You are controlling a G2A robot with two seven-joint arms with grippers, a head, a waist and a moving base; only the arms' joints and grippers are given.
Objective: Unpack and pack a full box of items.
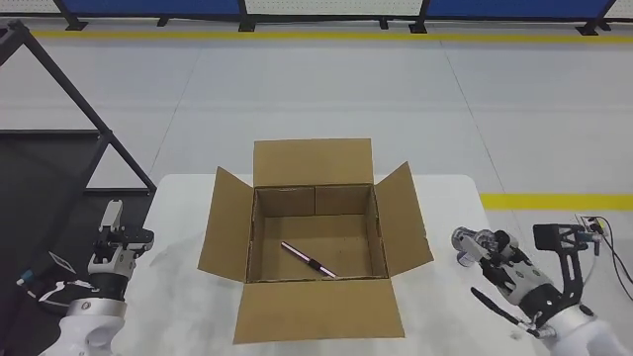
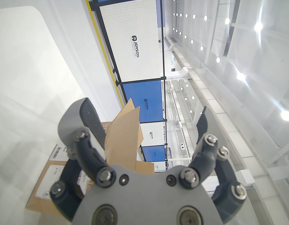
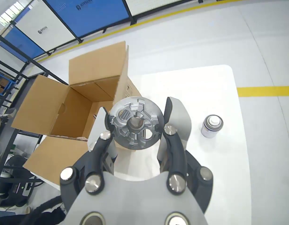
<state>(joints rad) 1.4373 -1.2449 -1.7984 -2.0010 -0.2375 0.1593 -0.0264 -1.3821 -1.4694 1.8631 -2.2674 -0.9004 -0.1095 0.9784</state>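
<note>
Cardboard box [image 1: 313,161] stands open mid-table, with a single pen [image 1: 308,259] lying on its floor. The right gripper [image 3: 137,115] is clamped on a metal disc [image 3: 135,139] above the table [image 3: 205,90], beside the box and near a small can [image 3: 212,126]. The left gripper [image 2: 145,108] is spread wide and empty. Unpacking seems nearly done, or packing barely begun; I cannot tell which.

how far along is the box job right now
Still underway: a small can stands out on the table. In hand: the right tool grips a metal disc beside the open box; the left tool is open, empty. Left: a pen lies in the box. Unpacking or packing, I cannot tell.
</note>
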